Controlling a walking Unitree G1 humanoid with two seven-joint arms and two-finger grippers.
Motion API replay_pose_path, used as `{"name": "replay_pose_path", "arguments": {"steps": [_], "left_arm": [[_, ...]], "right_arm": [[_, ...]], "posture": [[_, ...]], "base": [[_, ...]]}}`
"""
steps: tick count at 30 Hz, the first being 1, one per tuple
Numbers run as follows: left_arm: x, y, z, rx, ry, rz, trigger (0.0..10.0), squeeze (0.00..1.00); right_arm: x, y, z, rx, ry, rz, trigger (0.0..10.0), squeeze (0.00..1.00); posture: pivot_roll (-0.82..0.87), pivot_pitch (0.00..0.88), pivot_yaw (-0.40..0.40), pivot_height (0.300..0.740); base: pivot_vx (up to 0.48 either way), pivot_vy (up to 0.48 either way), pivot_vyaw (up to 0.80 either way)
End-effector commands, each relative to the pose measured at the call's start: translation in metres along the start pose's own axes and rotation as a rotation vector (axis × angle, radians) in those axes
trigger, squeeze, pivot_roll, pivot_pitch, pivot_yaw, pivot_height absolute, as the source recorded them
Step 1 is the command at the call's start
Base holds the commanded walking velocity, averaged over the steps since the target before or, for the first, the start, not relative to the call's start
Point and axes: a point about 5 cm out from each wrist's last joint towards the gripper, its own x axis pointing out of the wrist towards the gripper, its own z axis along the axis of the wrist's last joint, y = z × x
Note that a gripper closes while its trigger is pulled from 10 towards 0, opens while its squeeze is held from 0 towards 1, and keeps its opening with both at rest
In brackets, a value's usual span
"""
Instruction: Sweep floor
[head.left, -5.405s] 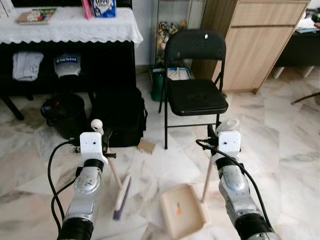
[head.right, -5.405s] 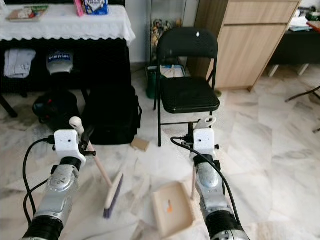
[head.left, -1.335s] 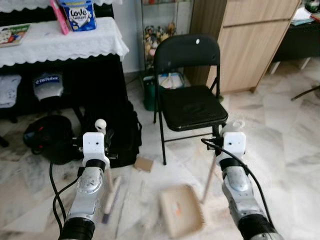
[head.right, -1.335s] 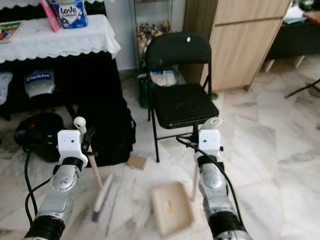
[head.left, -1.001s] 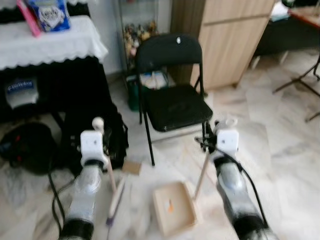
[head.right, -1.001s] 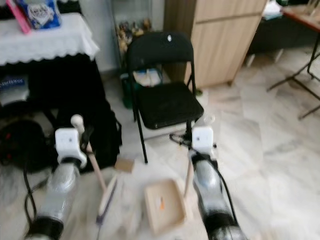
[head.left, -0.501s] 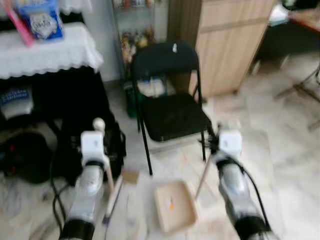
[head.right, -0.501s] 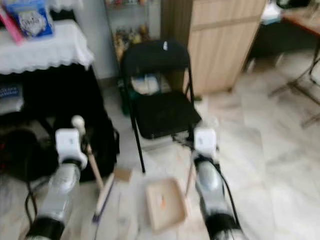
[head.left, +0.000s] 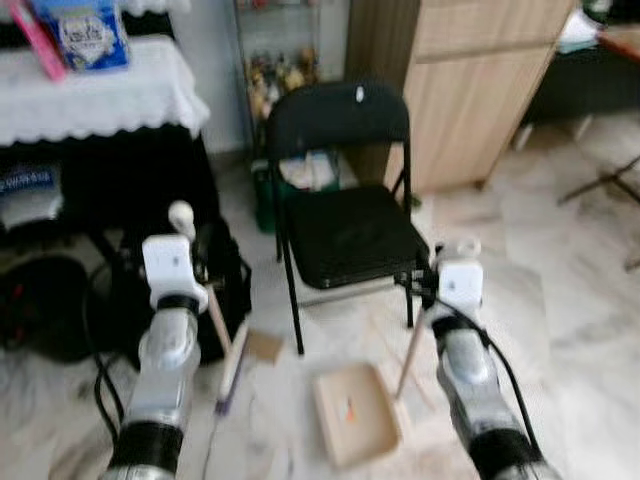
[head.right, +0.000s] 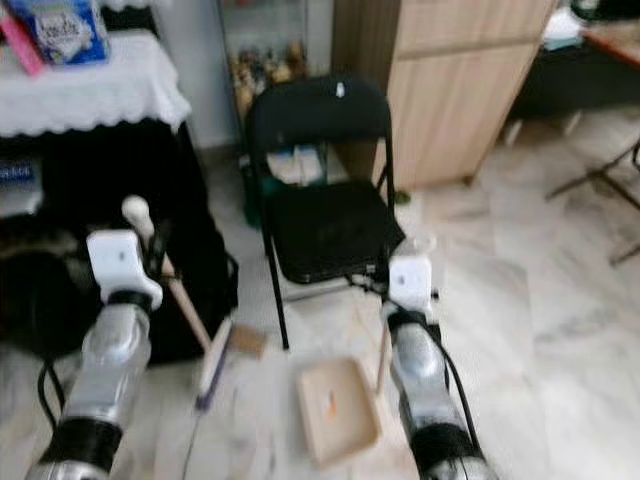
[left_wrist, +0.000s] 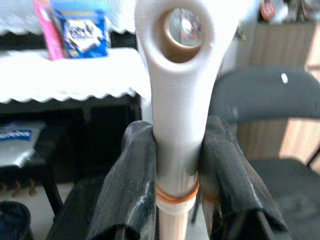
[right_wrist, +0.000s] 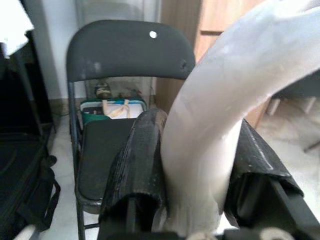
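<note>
Left wrist view: left pincer (left_wrist: 177, 165) fingers (left_wrist: 131, 185) pinching broom handle (left_wrist: 177, 90).

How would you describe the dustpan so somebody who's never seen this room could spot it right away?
Find the black folding chair in front of the wooden cabinet. On the marble floor just before it lies the dustpan, a flat tan tray whose pole the right gripper holds. Unlike the small tan scrap nearby, it has raised walls and an orange speck inside.
</note>
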Motion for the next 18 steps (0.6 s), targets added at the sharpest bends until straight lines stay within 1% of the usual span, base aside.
{"name": "replay_pose_path", "arguments": {"steps": [1, 2, 5, 7, 8, 10, 11, 13, 16, 18], "left_arm": [[0.009, 0.001, 0.02, -0.002, -0.082, 0.011, 10.0, 0.0], [0.011, -0.001, 0.025, -0.015, -0.097, 0.002, 10.0, 0.0], [0.012, -0.003, 0.026, -0.032, -0.098, -0.007, 10.0, 0.0], [0.01, -0.006, 0.019, -0.064, -0.06, -0.022, 10.0, 0.0], [0.01, -0.006, 0.019, -0.064, -0.06, -0.022, 10.0, 0.0], [0.007, -0.011, 0.011, -0.083, -0.024, -0.036, 10.0, 0.0], [0.007, -0.011, 0.011, -0.083, -0.024, -0.036, 10.0, 0.0], [0.0, -0.018, 0.002, -0.091, 0.018, -0.053, 10.0, 0.0], [-0.001, -0.019, 0.0, -0.094, 0.028, -0.057, 10.0, 0.0], [-0.003, -0.023, -0.006, -0.103, 0.057, -0.069, 10.0, 0.0]], "right_arm": [[0.003, 0.0, 0.007, 0.005, -0.035, -0.001, 10.0, 0.0], [0.003, 0.0, 0.007, 0.004, -0.034, -0.001, 10.0, 0.0], [0.003, 0.0, 0.007, 0.004, -0.034, -0.001, 10.0, 0.0], [0.003, 0.0, 0.007, 0.004, -0.034, -0.001, 10.0, 0.0], [0.003, 0.0, 0.007, 0.004, -0.034, -0.001, 10.0, 0.0], [0.003, 0.001, 0.007, 0.003, -0.033, -0.002, 10.0, 0.0], [0.003, 0.001, 0.007, 0.003, -0.033, -0.002, 10.0, 0.0], [0.002, 0.0, 0.007, 0.005, -0.032, -0.005, 10.0, 0.0], [0.002, 0.0, 0.007, 0.005, -0.031, -0.004, 10.0, 0.0], [0.002, 0.001, 0.006, 0.005, -0.031, -0.004, 10.0, 0.0]], "posture": [[-0.07, 0.063, -0.02, 0.74], [-0.07, 0.063, -0.02, 0.74], [-0.07, 0.064, -0.02, 0.74], [-0.07, 0.063, -0.018, 0.74], [-0.07, 0.063, -0.018, 0.74], [-0.07, 0.063, -0.018, 0.74], [-0.07, 0.063, -0.018, 0.74], [-0.07, 0.067, -0.017, 0.74], [-0.07, 0.067, -0.017, 0.74], [-0.07, 0.068, -0.014, 0.74]], "base": [[0.0, 0.0, 0.0], [0.0, 0.0, 0.0], [0.0, 0.0, 0.0], [0.0, 0.0, 0.0], [0.0, 0.0, 0.0], [0.0, 0.0, 0.0], [0.0, 0.0, 0.0], [0.0, 0.0, 0.0], [0.0, 0.0, 0.0], [0.0, 0.0, 0.0]]}}
